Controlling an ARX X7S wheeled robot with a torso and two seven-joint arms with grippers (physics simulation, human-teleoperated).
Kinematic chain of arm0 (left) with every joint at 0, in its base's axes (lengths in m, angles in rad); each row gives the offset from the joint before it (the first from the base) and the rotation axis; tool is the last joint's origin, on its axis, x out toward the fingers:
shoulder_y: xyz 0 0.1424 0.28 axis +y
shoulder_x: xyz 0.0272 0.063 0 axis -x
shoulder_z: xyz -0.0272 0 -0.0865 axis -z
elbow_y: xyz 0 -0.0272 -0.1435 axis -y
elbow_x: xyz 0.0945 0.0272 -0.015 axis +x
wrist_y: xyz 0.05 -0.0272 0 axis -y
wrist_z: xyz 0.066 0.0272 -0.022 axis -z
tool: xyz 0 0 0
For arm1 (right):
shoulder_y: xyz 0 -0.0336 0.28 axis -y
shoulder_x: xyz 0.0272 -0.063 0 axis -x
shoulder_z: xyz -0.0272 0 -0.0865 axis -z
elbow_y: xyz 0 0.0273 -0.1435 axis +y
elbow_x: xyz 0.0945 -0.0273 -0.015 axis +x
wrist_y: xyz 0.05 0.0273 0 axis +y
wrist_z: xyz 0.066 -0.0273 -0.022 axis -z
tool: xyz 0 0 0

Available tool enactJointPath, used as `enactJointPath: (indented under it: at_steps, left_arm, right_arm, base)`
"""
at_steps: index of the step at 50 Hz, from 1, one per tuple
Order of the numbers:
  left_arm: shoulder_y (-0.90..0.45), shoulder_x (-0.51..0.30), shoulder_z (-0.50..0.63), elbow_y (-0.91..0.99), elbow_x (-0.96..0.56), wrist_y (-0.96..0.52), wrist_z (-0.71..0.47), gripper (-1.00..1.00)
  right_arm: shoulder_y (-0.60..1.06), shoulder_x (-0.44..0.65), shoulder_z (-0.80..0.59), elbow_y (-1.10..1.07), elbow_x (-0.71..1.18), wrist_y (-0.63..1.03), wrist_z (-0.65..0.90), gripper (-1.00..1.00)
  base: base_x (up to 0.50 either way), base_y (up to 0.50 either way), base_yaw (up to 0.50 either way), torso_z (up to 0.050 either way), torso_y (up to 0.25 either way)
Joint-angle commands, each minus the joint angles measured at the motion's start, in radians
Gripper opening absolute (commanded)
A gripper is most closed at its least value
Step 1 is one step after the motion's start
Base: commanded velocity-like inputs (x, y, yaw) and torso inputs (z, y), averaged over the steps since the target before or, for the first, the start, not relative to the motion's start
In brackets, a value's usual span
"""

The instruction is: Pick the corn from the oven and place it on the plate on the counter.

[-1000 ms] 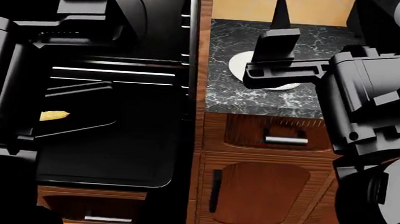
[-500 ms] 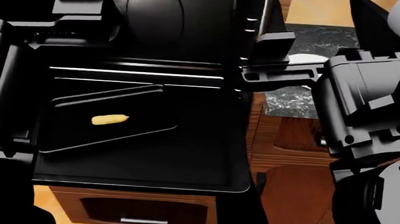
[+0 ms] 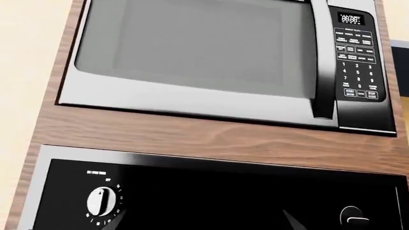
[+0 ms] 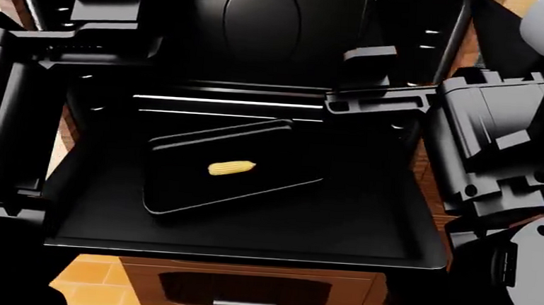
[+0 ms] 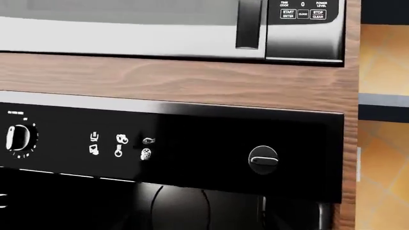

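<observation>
The corn (image 4: 231, 168), a short yellow cob, lies on a shallow black tray (image 4: 180, 189) resting askew on the oven's lowered door (image 4: 248, 232). Behind it the oven (image 4: 260, 38) stands open, with bright rack rails (image 4: 227, 102). My left gripper (image 4: 105, 15) hangs high at the left of the cavity, far from the cob. My right gripper (image 4: 370, 66) is held up at the right, above and beyond the tray. Both are black against black, so their jaws cannot be made out. The plate and the counter are out of view.
Both wrist views face the oven's black control panel (image 3: 223, 196) (image 5: 191, 143) with its white knob (image 3: 101, 201), and a steel microwave (image 3: 191, 52) (image 5: 160, 24) set in a wood surround above. A drawer front (image 4: 244, 292) shows below the door edge.
The view has swung left along the kitchen: the oven and corn slid from the left to the centre, while the counter and plate passed out on the right. Both arms kept their pose.
</observation>
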Motion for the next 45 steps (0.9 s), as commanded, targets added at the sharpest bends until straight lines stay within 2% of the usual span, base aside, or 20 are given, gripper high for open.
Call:
enactJointPath:
  at_steps: [1, 5, 12, 45]
  left_arm:
    - [0.004, -0.012, 0.012, -0.002, 0.000, 0.019, -0.004, 1.00]
    - [0.011, -0.015, 0.016, 0.000, 0.003, 0.026, -0.004, 1.00]
    - [0.024, -0.020, 0.028, 0.001, 0.021, 0.040, 0.006, 1.00]
    - [0.035, -0.049, 0.063, 0.006, 0.035, 0.094, 0.005, 1.00]
  right_arm:
    - [0.004, 0.008, -0.013, 0.005, 0.004, -0.012, 0.008, 1.00]
    - [-0.010, 0.009, -0.030, 0.020, -0.001, -0.007, 0.010, 1.00]
    - [-0.038, 0.005, -0.013, 0.029, -0.016, -0.041, 0.004, 1.00]
    - [-0.012, 0.021, -0.047, 0.042, 0.034, -0.072, -0.002, 1.00]
  base:
    - [0.00, 0.50, 0.00, 0.000, 0.000]
    - [0.00, 0.50, 0.00, 0.000, 0.000]
    - [0.00, 0.00, 0.01, 0.000, 0.000]
    - [0.00, 0.00, 0.50, 0.000, 0.000]
